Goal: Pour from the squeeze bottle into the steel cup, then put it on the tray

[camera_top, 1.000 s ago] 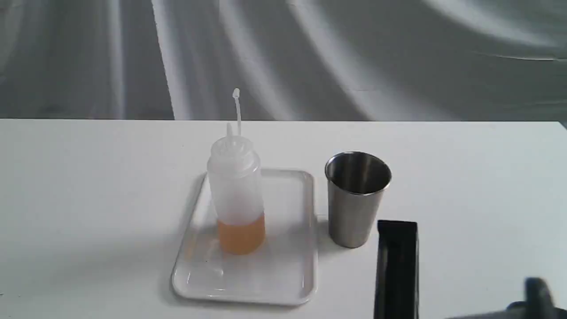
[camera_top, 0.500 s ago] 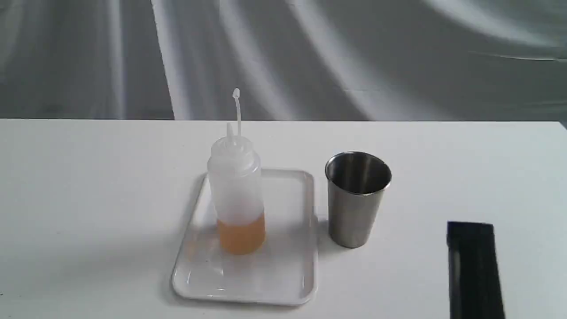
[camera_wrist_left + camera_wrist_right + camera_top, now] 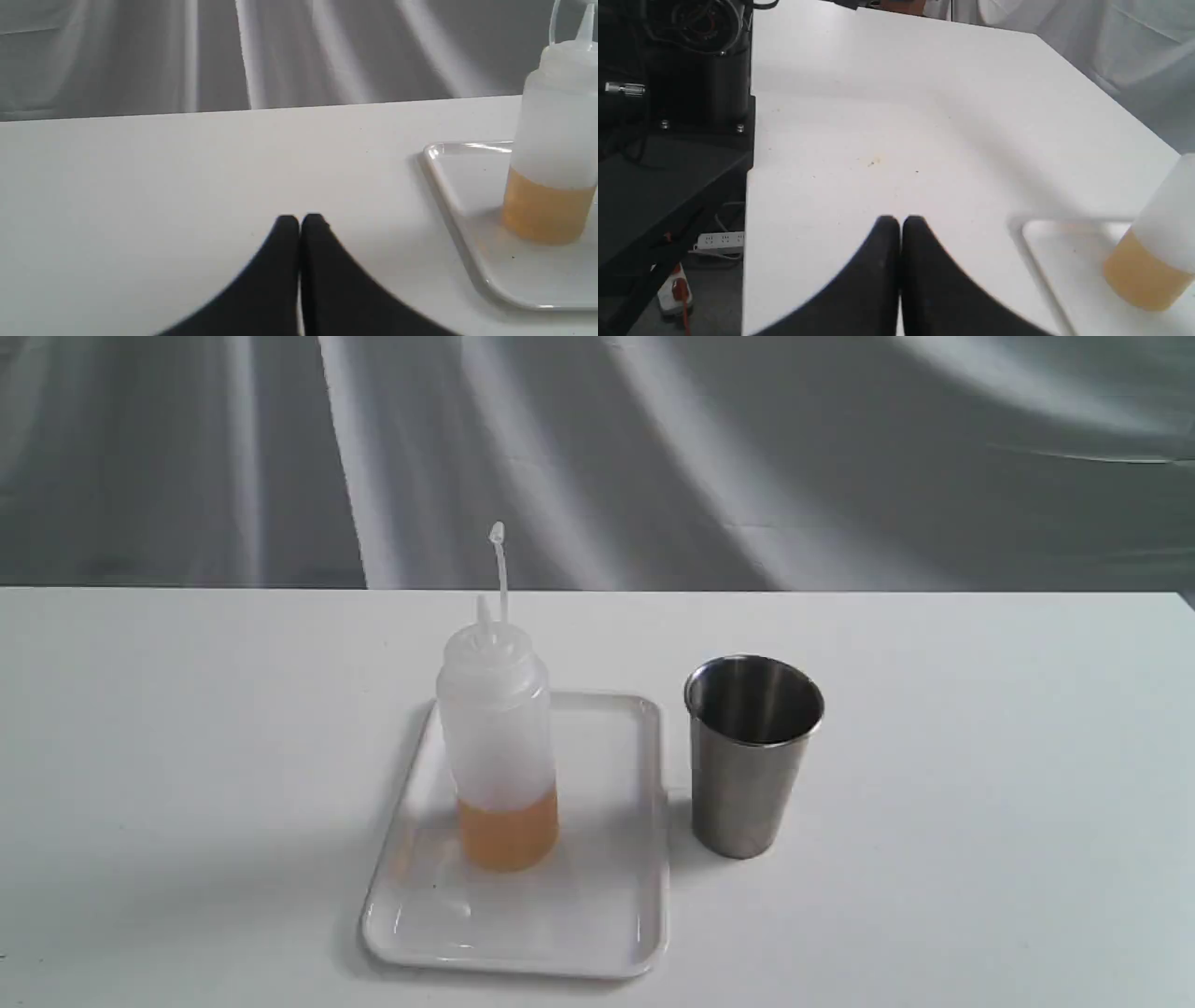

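The squeeze bottle (image 3: pixel 499 737) stands upright on the white tray (image 3: pixel 597 915), amber liquid filling its lower part, its cap strap sticking up. The steel cup (image 3: pixel 752 751) stands upright on the table just right of the tray. Neither gripper shows in the exterior view. In the left wrist view my left gripper (image 3: pixel 300 221) is shut and empty over bare table, with the bottle (image 3: pixel 553 154) and tray (image 3: pixel 448 186) off to one side. In the right wrist view my right gripper (image 3: pixel 900 223) is shut and empty, the bottle (image 3: pixel 1155 247) and tray corner (image 3: pixel 1041 238) beside it.
The white table (image 3: pixel 980 728) ends at a grey cloth backdrop (image 3: pixel 747 457). In the right wrist view a black stand (image 3: pixel 677 93) with cables sits past the table's edge, and a power strip (image 3: pixel 717 240) lies on the floor below.
A black gripper finger near the cup moved right along the bottom edge of the exterior view and then left it. Bottle, cup and tray have not moved.
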Action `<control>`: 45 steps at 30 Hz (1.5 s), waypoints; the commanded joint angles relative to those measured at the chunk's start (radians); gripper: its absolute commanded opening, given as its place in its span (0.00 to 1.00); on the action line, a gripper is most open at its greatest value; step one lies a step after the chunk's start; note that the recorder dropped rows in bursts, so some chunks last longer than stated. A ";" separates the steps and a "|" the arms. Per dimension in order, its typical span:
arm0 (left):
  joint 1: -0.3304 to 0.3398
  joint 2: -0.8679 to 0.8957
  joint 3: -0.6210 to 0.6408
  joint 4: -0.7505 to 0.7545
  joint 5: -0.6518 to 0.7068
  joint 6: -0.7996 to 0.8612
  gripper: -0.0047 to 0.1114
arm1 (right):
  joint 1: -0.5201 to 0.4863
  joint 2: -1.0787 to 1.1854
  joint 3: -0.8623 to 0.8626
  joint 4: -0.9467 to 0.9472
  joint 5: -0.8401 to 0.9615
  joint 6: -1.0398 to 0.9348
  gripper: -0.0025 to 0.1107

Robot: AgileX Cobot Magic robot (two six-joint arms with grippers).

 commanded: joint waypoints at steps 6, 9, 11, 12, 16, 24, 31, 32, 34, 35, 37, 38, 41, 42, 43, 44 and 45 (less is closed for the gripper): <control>0.002 -0.003 0.004 -0.001 -0.008 -0.003 0.04 | -0.110 -0.118 0.089 0.032 -0.002 0.002 0.02; 0.002 -0.003 0.004 -0.001 -0.008 -0.003 0.04 | -0.171 -0.160 0.110 0.032 0.002 0.002 0.02; 0.002 -0.003 0.004 -0.001 -0.008 -0.003 0.04 | -0.211 -0.187 0.128 0.032 0.004 0.002 0.02; 0.002 -0.003 0.004 -0.001 -0.008 -0.003 0.04 | -0.233 -0.201 0.135 0.032 0.004 0.002 0.02; 0.002 -0.003 0.004 -0.001 -0.008 -0.005 0.04 | -0.308 -0.250 0.163 0.032 0.004 0.002 0.02; 0.002 -0.003 0.004 -0.001 -0.008 -0.005 0.04 | -0.446 -0.367 0.163 0.032 0.069 0.002 0.02; 0.002 -0.003 0.004 -0.001 -0.008 -0.003 0.04 | -0.565 -0.486 0.163 0.032 0.081 0.002 0.02; 0.002 -0.003 0.004 -0.001 -0.008 -0.003 0.04 | -0.580 -0.497 0.163 0.032 0.081 0.002 0.02; 0.002 -0.003 0.004 -0.001 -0.008 -0.003 0.04 | -0.618 -0.522 0.163 0.032 0.081 0.002 0.02; 0.002 -0.003 0.004 -0.001 -0.008 -0.003 0.04 | -0.633 -0.530 0.163 0.032 0.081 0.002 0.02; 0.002 -0.003 0.004 -0.001 -0.008 -0.003 0.04 | -0.665 -0.545 0.163 0.032 0.081 0.002 0.02; 0.002 -0.003 0.004 -0.001 -0.008 -0.003 0.04 | -0.677 -0.549 0.163 0.032 0.081 0.002 0.02; 0.002 -0.003 0.004 -0.001 -0.008 -0.005 0.04 | -0.711 -0.557 0.163 0.032 0.081 0.002 0.02; 0.002 -0.003 0.004 -0.001 -0.008 -0.005 0.04 | -0.722 -0.557 0.163 0.032 0.081 0.002 0.02; 0.002 -0.003 0.004 -0.001 -0.008 -0.005 0.04 | -0.732 -0.557 0.163 0.032 0.081 0.002 0.02; 0.002 -0.003 0.004 -0.001 -0.008 -0.005 0.04 | -0.741 -0.557 0.163 0.032 0.081 0.002 0.02; 0.002 -0.003 0.004 -0.001 -0.008 -0.005 0.04 | -0.753 -0.557 0.163 0.032 0.081 0.002 0.02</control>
